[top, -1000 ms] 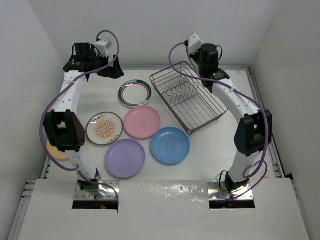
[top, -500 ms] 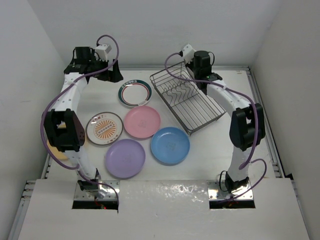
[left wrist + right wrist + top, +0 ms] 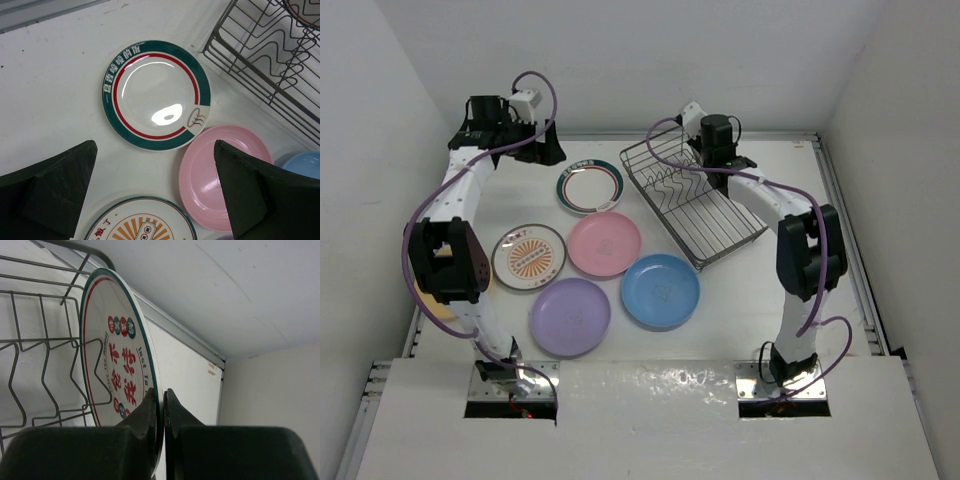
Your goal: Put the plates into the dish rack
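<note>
Red-dot plate [image 3: 117, 365] stands on edge, its rim pinched tight in my right gripper [image 3: 161, 395], at the far end of the dish rack [image 3: 45, 340]; whether it rests on the wires I cannot tell. My left gripper [image 3: 155, 145] hangs spread wide, holding nothing, above the green-rimmed plate [image 3: 156, 95], which lies flat on the table [image 3: 50, 75] just beside the rack. Nearer me lie the pink plate [image 3: 220, 175], sunburst plate [image 3: 140, 227], blue plate [image 3: 661, 291] and purple plate [image 3: 570, 317], all flat outside the rack.
</note>
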